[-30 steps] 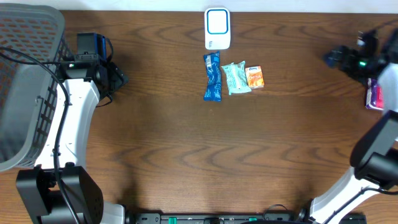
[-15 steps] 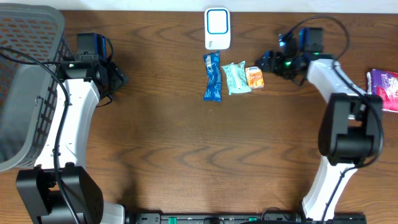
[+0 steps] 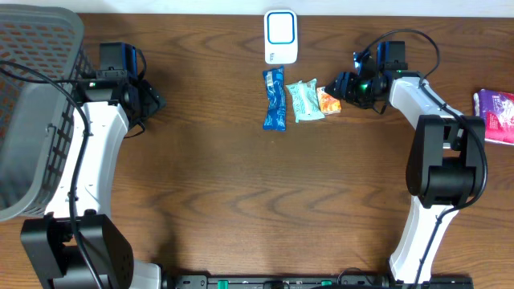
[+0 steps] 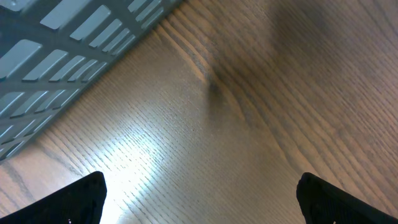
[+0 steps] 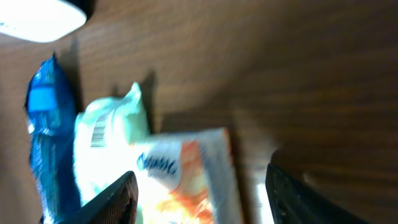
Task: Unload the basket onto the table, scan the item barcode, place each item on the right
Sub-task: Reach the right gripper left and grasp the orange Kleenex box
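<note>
Dark brown wood-grain table [image 3: 241,185] seen from above, with a pale strip of wall or floor along its far edge. A grey plastic lattice basket [image 3: 32,96] overhangs the left edge; its slatted wall [image 4: 68,50] also fills the upper left corner of the left wrist view.

At the far centre lies a white rectangular barcode scanner with a blue-outlined window [image 3: 281,36]. Just in front of it three packets lie in a row: a long blue foil wrapper [image 3: 274,98], a pale green crinkled packet with a printed barcode [image 3: 304,100], and a small orange-and-white sachet [image 3: 328,99]. The green packet touches the sachet.

A pink-and-white pouch [image 3: 496,115] lies at the right edge, well apart from the row.

The left gripper [image 3: 151,103] sits near the basket over bare wood, jaws spread wide, with nothing between them [image 4: 199,186]. The right gripper [image 3: 341,85] is at the sachet's right side; in the right wrist view its fingers stand apart either side of the sachet [image 5: 186,180], and contact cannot be told because of blur.

The near half of the table is open wood between the two arm bases.
</note>
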